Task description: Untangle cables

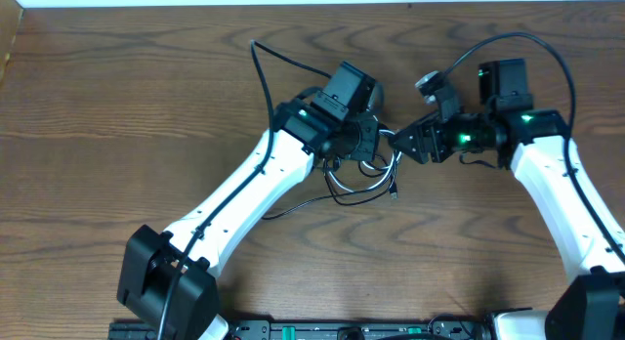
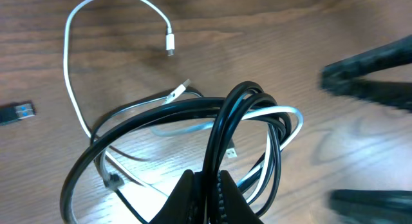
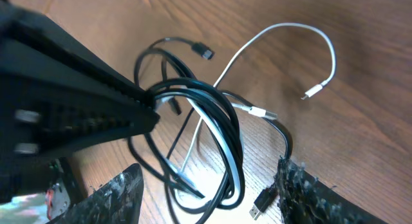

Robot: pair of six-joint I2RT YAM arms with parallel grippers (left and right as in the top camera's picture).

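The black cable (image 2: 248, 95) and the white cable (image 2: 71, 69) hang looped through each other above the middle of the worktop (image 1: 117, 106), slightly toward its far edge; my left gripper (image 2: 206, 180) is clenched on several black turns, perhaps a white strand too, the view being too crowded to say; my right gripper (image 3: 207, 176) stands spread, straddling the bundle. If it closes here it may pinch both colours at once, and pulling would cinch the snarl; the white plug (image 2: 170, 45) could snag in a loop. My left arm (image 1: 234, 189) reaches diagonally from the near edge; my right arm (image 1: 557, 184) bends in from the right side, noses almost meeting.
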